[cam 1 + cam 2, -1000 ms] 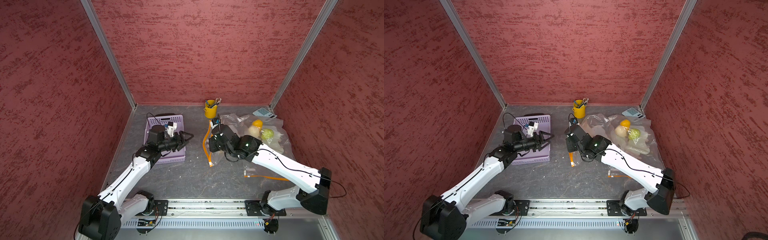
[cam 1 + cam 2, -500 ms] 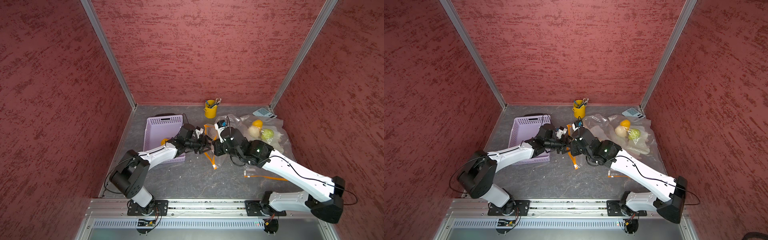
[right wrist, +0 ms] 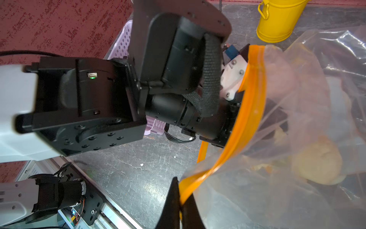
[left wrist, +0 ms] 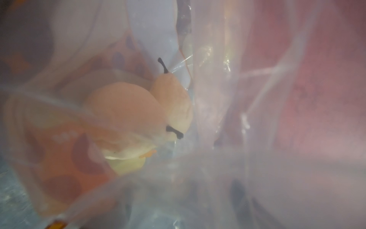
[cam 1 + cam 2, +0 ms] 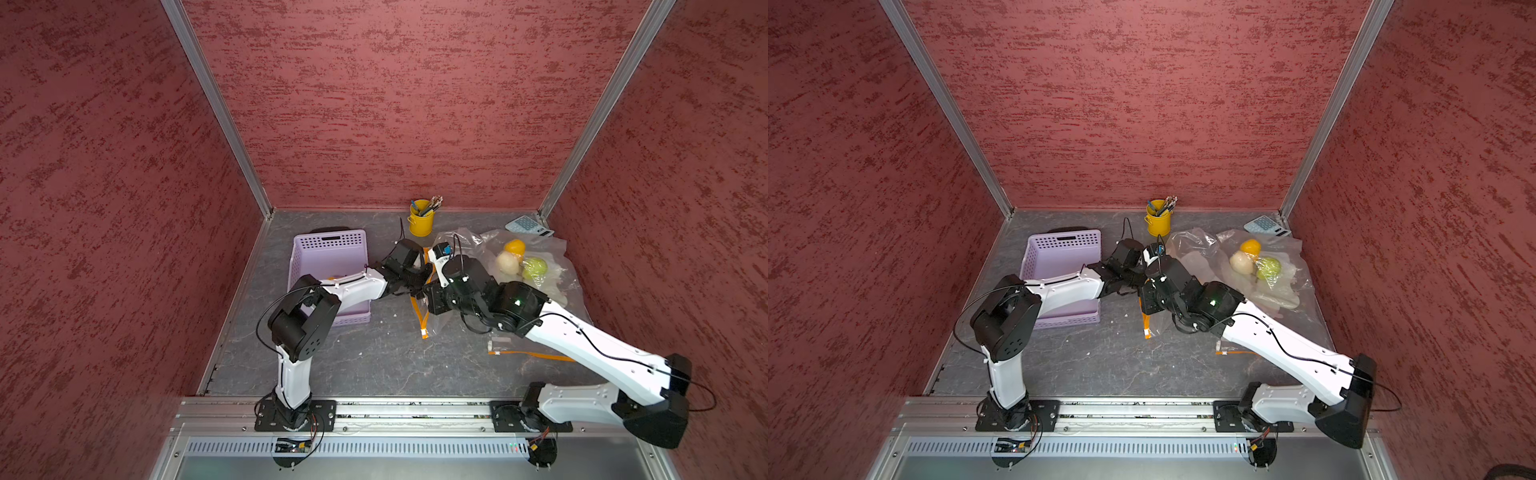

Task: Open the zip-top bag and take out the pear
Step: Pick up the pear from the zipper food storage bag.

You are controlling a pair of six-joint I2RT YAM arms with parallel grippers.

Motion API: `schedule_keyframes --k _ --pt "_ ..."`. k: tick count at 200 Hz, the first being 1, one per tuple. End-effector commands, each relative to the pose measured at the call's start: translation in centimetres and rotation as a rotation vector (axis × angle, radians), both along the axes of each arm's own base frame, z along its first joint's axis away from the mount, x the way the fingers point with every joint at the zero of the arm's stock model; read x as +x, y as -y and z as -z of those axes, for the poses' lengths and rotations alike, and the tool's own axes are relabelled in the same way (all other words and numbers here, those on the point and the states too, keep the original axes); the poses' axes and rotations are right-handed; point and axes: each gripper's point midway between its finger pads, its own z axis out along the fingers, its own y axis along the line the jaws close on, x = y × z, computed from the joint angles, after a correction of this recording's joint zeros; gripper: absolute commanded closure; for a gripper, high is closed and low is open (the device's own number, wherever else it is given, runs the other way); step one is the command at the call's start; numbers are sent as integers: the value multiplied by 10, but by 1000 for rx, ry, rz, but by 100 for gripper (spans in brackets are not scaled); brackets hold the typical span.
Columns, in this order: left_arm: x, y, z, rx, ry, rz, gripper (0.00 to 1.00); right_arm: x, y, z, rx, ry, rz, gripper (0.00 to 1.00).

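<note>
Right gripper (image 3: 179, 196) is clamped on the bag's (image 3: 301, 95) orange rim (image 3: 254, 85) mid-table, while the left gripper (image 5: 417, 279), inside with jaws hidden, faces the pear (image 4: 171, 97): probably light, smooth, slippery, best gripped across its belly.

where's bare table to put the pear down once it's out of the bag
Widest bare patch: front of the table, between the purple basket and the front rail. A smaller gap lies between basket and yellow cup. Crowded on the right: plastic bags and fruit.
</note>
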Motion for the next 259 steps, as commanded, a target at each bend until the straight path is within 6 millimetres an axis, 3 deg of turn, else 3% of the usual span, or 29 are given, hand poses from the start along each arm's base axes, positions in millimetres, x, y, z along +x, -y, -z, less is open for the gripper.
schedule_keyframes --k 1,22,59,113,151,171,196,240,248,259 --pt "-1 -2 26 123 62 28 17 -1 -1 -10 42 23 -10 100" --pt "-1 -4 43 179 86 30 12 -1 -1 -9 44 25 -11 100" --pt "6 11 50 228 167 53 5 -1 -4 -7 52 23 -22 100" --pt "19 14 65 369 233 50 2 -2 -10 -8 84 25 -43 100" --pt "24 15 82 469 247 39 3 -4 -17 -9 116 25 -66 100" --pt "28 15 87 496 257 31 14 -5 -19 -11 133 29 -74 100" --pt "29 18 85 496 276 36 21 -4 -20 -12 135 36 -74 99" --pt "39 11 64 477 325 -4 30 -3 -20 -12 139 31 -71 99" --pt "40 11 59 460 332 -6 29 -3 -20 -12 142 33 -69 99" --pt "37 14 48 409 343 -9 17 -4 -19 -13 139 34 -71 99"
